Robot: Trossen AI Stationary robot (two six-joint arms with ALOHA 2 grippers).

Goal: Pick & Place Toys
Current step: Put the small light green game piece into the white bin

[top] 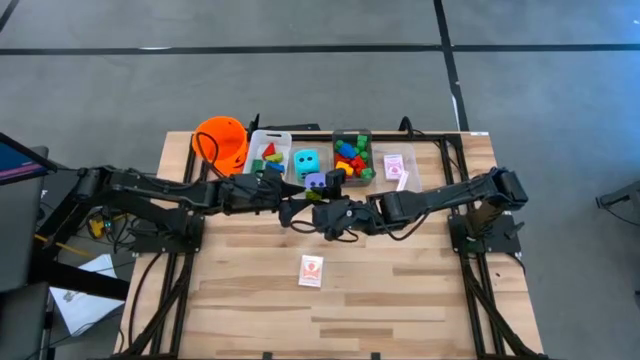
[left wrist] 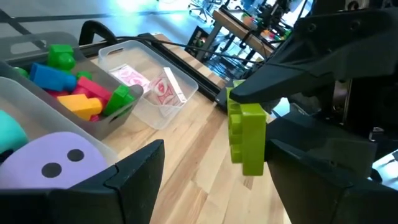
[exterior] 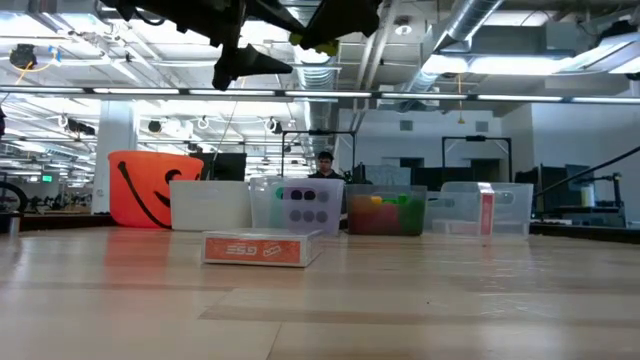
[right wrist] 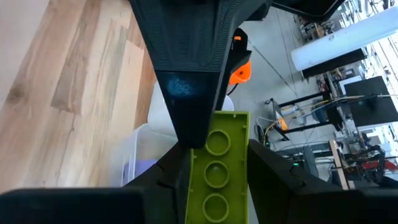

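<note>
Card box (top: 311, 270): red-backed pack lying flat on the table, nearer than the bin row; its print is too blurred to read.
Right gripper (right wrist: 214, 171): fingers clamped on a lime-green brick (right wrist: 217, 168), studs showing, long axis along the fingers.
Left gripper (top: 292, 208): fingers apart, facing the brick, above the table before the bins.
Bin row (top: 352, 134): holds purple die (left wrist: 59, 165), mixed bricks, cards.

A lime-green studded brick (right wrist: 216, 168) hangs upright, pinched in the right pincer (right wrist: 214, 155) above the table

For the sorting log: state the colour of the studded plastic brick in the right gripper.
Lime green brick; right wrist view.
</note>
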